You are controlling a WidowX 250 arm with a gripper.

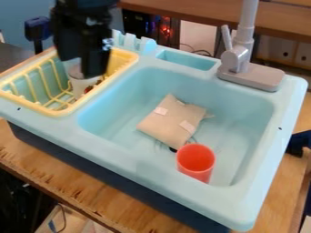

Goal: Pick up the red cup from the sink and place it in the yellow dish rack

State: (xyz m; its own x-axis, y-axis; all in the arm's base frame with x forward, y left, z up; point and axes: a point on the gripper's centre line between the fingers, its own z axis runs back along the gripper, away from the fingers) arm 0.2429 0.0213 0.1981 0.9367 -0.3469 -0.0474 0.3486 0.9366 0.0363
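The gripper [93,75] hangs by the white cup [77,84] in the rack [57,112]; wide or narrow, I can't tell. The sink [240,113] holds a pouch [171,124] and red cup [195,160].

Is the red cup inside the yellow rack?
No, the red cup stands in the sink basin, by the beige pouch.

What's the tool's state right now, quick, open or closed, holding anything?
Tool: above the yellow rack, by the white cup; open, closed or holding can't be told.
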